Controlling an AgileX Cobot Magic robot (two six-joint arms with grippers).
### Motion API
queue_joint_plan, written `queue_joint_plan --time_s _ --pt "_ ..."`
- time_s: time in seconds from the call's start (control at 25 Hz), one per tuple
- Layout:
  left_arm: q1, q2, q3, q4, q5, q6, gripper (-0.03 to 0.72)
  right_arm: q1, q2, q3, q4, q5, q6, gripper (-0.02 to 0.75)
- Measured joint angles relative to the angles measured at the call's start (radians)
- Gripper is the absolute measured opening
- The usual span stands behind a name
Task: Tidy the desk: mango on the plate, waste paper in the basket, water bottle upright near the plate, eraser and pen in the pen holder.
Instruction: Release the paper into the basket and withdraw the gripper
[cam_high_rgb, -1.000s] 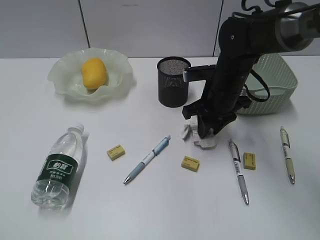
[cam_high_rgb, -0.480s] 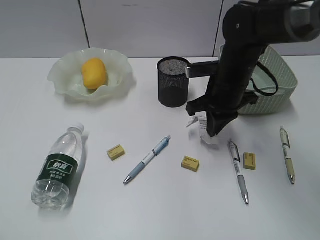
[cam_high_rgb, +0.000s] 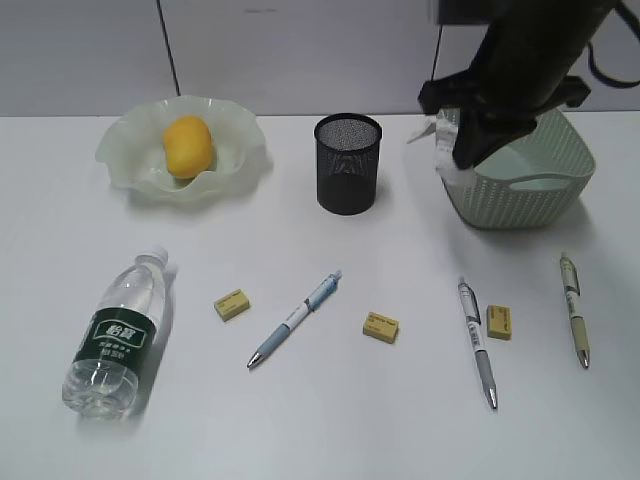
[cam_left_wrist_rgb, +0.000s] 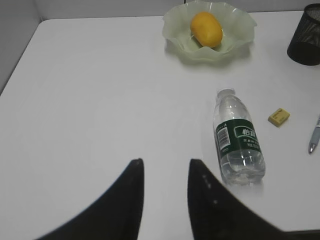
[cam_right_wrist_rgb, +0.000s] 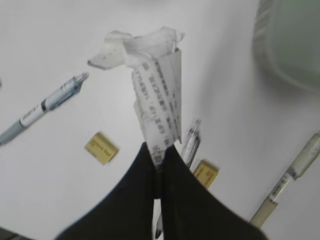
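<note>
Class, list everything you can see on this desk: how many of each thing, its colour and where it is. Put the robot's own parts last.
mango: one, yellow-orange, in the plate
plate: one, pale green, ruffled rim, far left
water bottle: one, clear with dark green label, lying near left
pen holder: one, black mesh, far middle
basket: one, pale green, far right
pens: three, one bluish at centre, two to the right
erasers: three, yellow, scattered among the pens
waste paper: one, white, printed, pinched in the right hand by the basket's left rim
left hand: black, open, empty
right hand: black, shut on the paper
</note>
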Motion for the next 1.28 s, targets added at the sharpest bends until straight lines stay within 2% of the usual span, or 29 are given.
queue_joint_plan --time_s 0.24,0.44,0.68,0.72,0.8,1.0,1.12,1.28 --pt "0.000 0.000 0.000 0.000 0.000 0.000 0.235 -0.129 0.000 -0.125 -0.037 -0.047 0.021 0.014" --pt "0.000 0.000 0.000 0.000 0.000 0.000 0.235 -0.228 0.004 -0.152 -0.079 -0.104 0.040 0.014" --pt "0.000 0.000 0.000 0.000 0.000 0.000 0.235 -0.283 0.062 -0.154 -0.111 -0.121 0.044 0.039" --pt "0.000 0.000 0.000 0.000 0.000 0.000 0.235 -0.283 0.071 -0.154 -0.114 -0.127 0.044 0.062" --pt "0.000 0.000 0.000 0.000 0.000 0.000 0.235 -0.283 0.085 -0.155 -0.115 -0.145 0.044 0.166" --pt "0.000 0.000 0.000 0.001 0.000 0.000 0.235 -0.283 0.094 -0.155 -0.115 -0.161 0.046 0.533" --pt "0.000 0.000 0.000 0.001 0.000 0.000 0.235 -0.283 0.094 -0.155 -0.115 -0.157 0.047 0.589" --pt "0.000 0.000 0.000 0.001 0.000 0.000 0.235 -0.283 0.081 -0.155 -0.115 -0.093 0.047 0.562"
